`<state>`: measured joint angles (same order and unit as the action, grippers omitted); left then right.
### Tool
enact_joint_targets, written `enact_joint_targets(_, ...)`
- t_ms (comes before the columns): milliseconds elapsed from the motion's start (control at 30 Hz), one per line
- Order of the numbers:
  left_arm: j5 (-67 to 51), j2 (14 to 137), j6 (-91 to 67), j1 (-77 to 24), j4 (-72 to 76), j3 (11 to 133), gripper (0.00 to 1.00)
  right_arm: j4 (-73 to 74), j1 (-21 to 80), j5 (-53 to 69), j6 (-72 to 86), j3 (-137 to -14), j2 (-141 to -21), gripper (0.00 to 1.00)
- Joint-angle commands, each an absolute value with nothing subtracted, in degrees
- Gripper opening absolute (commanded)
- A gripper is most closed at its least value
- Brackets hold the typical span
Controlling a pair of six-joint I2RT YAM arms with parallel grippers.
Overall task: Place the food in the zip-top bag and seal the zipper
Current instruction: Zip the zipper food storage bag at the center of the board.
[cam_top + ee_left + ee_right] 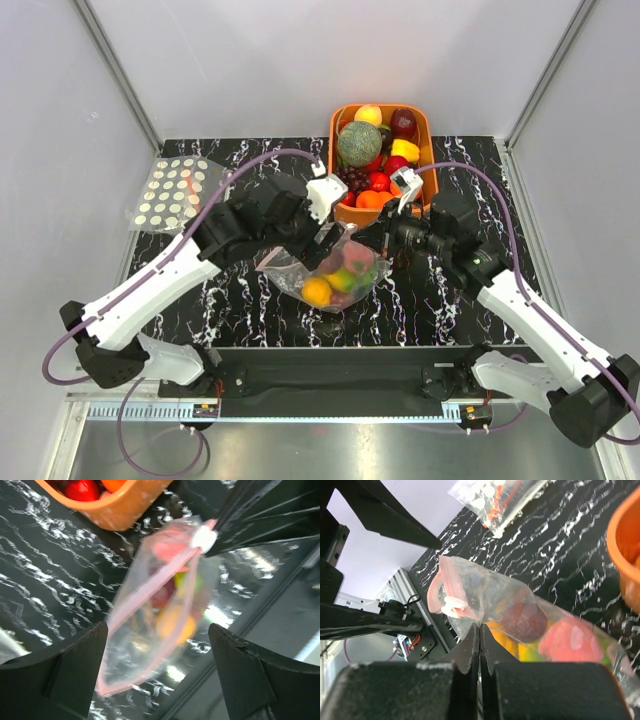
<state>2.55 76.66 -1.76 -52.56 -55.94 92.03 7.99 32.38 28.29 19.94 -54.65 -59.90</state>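
The zip-top bag [325, 272] is at the table's middle and holds several pieces of food, among them an orange [317, 291]. In the right wrist view the bag [485, 592] shows a dark red fruit [522, 620] and a red one [567, 640] inside. My right gripper [480, 626] is shut on the bag's mouth edge, next to a white tab [452, 606] on the pink zipper [451, 582]. My left gripper [157, 626] is wide open and empty above the bag [150, 630]. The zipper [145, 592] runs between its fingers [75, 675]. The right gripper [220, 527] pinches the far corner there.
An orange basket [345, 125] full of fruit stands at the back, just behind the bag; its rim also shows in the left wrist view [125, 510] and the right wrist view [622, 545]. A cream-dotted clear bag [175, 192] lies at the back left.
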Motion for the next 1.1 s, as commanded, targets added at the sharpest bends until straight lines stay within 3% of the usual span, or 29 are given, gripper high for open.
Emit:
enact_joint_targets(0,10.0,73.1,7.4,-54.2,-48.2,88.3,0.88,8.2,32.9,24.2,24.8,-53.4,-56.3,0.0)
enact_joint_targets(167,10.4,69.1,12.3,-54.3,-40.4,82.8,0.91,10.0,32.9,23.6,24.5,-53.5,-54.8,0.0)
enact_joint_targets(1067,1.4,75.8,13.1,-59.4,-41.6,88.9,0.99,14.4,32.9,18.1,24.0,-55.5,-53.6,0.0)
